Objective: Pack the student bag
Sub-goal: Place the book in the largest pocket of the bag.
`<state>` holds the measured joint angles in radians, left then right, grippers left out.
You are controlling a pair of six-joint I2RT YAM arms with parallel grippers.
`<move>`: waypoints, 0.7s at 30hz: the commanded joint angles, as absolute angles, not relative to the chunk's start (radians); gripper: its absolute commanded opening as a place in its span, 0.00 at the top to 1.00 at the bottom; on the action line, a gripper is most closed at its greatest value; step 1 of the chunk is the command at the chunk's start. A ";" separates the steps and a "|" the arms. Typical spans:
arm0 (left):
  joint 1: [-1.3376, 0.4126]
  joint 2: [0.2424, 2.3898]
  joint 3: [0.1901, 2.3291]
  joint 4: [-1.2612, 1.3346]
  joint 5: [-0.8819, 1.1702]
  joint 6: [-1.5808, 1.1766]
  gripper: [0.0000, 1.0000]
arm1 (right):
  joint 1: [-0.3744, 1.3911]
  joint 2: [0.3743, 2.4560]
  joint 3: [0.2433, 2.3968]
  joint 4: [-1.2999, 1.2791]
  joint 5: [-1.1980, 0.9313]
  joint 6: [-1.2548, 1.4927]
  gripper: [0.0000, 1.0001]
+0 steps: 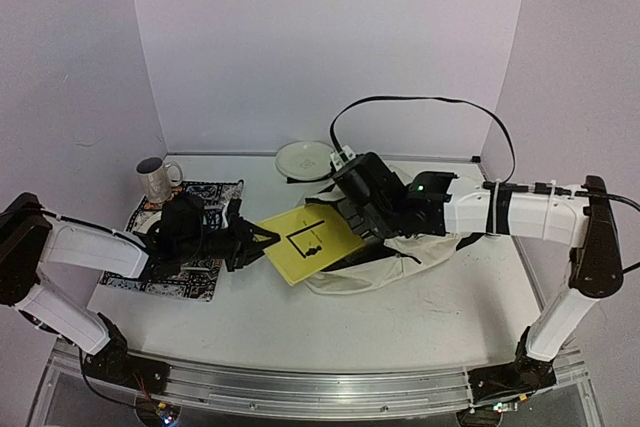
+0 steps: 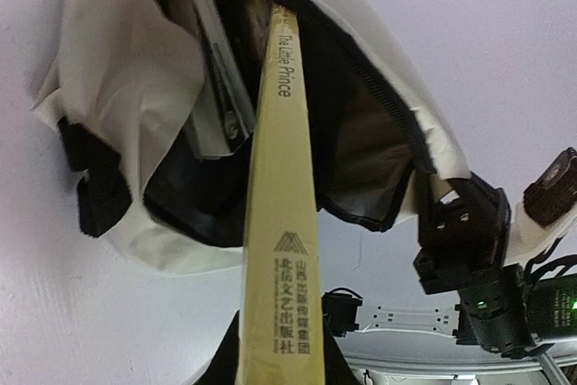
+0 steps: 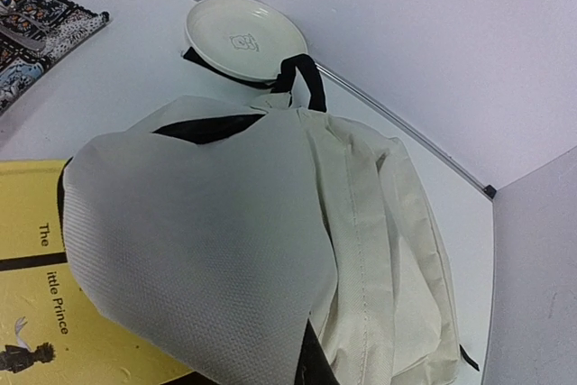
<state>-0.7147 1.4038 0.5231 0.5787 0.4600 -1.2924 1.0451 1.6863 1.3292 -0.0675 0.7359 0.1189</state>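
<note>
Left arm: comes in from the lower-left corner of the top view. It folds at the elbow by the left edge, and the forearm lies low and almost level, reaching right over the patterned placemat. A mug stands upright on the placemat's far corner, above the forearm in the frame.

Left gripper: clamped on the near-left edge of the yellow book. The left wrist view looks straight along the spine, which reads "The Little Prince". The book's far end sits at the dark mouth of the student bag. A grey, flat item is already inside, beside the spine.

Centre, far side: white plate near the back wall, apart from the book.

Right gripper: closed on the bag's rim, lifting it over the book's far corner. Cream fabric fills the right wrist view and hides the fingers there.

Student bag: right of centre on the table, slumped beneath the right forearm with its opening facing left.

Right arm: rises from the lower right, bends at the right edge, and its forearm runs level to the left.
</note>
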 commanded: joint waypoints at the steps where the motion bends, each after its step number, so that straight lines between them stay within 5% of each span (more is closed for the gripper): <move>1: -0.716 1.422 0.669 0.805 0.493 -1.281 1.00 | 1.055 1.611 1.315 0.048 0.713 0.092 1.00; 21: -0.716 1.828 0.976 0.820 0.484 -1.220 1.00 | 1.056 1.588 1.249 0.110 0.519 0.026 1.00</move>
<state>-0.7147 1.7963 0.8499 0.6651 0.4862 -1.2708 1.0431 1.6451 1.2440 0.0098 0.5830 0.0614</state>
